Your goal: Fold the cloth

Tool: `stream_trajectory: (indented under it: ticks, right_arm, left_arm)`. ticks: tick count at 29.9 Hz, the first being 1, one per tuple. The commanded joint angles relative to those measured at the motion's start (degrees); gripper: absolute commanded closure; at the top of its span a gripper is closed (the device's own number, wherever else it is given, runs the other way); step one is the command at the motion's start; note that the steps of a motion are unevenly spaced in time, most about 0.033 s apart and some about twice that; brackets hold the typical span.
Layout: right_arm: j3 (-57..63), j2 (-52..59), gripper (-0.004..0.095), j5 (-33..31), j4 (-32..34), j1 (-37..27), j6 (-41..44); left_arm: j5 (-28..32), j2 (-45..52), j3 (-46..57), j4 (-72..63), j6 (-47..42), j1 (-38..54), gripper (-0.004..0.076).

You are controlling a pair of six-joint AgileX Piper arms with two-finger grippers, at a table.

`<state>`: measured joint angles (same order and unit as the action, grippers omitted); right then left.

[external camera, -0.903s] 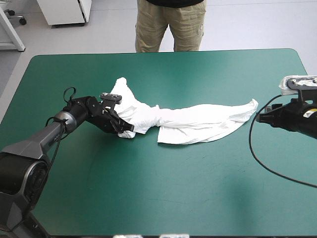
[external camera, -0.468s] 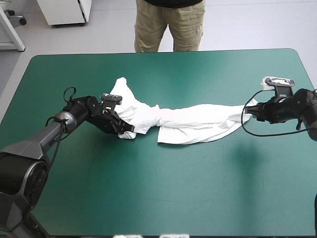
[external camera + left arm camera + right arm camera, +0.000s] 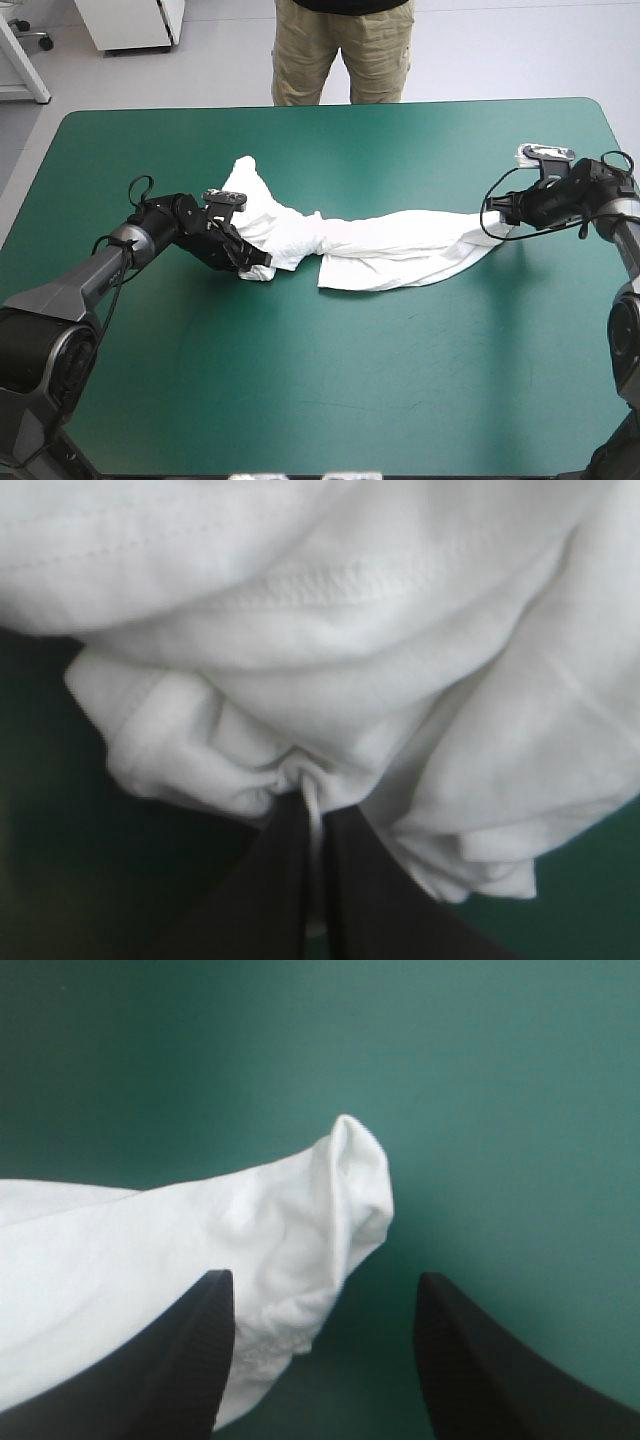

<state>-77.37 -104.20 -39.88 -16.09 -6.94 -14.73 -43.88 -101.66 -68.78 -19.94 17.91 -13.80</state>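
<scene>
The T-shirt (image 3: 380,250) lies as a long twisted band across the middle of the table (image 3: 330,400), running from left of centre out toward the right edge, with one flap pointing at the far edge; it is nowhere near flat.

At the band's left end the left gripper (image 3: 252,265) is pinched tight on a bunched wad of cloth; in the left wrist view the jaws meet with a thin pleat squeezed between them, and several layers seem gathered there, though I cannot tell how many.

At the right end the right gripper (image 3: 500,215) sits low by the shirt's pointed corner; its black fingers (image 3: 190,1360) stand wide apart with nothing held; the curled tip of that corner rises between and just ahead of them, nearer one finger than the other.

The step in hand looks like taking that corner so the two arms can stretch the shirt out; to do it well, I'd shift sideways first so the corner sits in the middle of the gap; then slide forward close to the teal-green cover until cloth lies deep between the jaws, not just the curled tip; a bite on the tip alone would likely slip once tension comes.

Close firmly, and only then lift; after that, draw the two ends apart gently, because the left hold is on a wad and a hard pull may drag out one layer and leave the twist in.
</scene>
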Motion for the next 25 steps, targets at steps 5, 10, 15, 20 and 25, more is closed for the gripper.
stream_trajectory:
  ticks: [5, 10, 15, 20, 25]
  right_arm:
    - [-3.8, -3.4, 0.0492, -1.3, -3.7, -0.4, -0.5]
    - [-3.8, -4.3, 0.0873, -6.0, -7.0, -0.3, -5.4]
    - [-3.9, -1.7, 0.0910, -7.6, -8.0, -0.2, -6.0]
    - [-4.0, 5.1, 0.0910, -10.4, -9.9, -0.4, -6.4]
    - [-4.0, 14.6, 0.0912, -12.1, -16.5, -0.4, -10.0]
  left_arm:
    - [-0.8, 2.9, -1.4, -1.0, -0.3, -0.4, 0.0733]
    - [-1.2, 2.9, -1.4, -0.9, -0.3, -0.4, 0.0733]
    - [-2.6, 3.7, -1.4, 1.4, -0.3, -0.4, 0.0733]
    - [-10.6, 9.3, -2.1, 9.9, -0.3, -0.3, 0.0733]
    - [-21.2, 17.4, -6.6, 13.6, -0.3, 1.1, 0.0733]
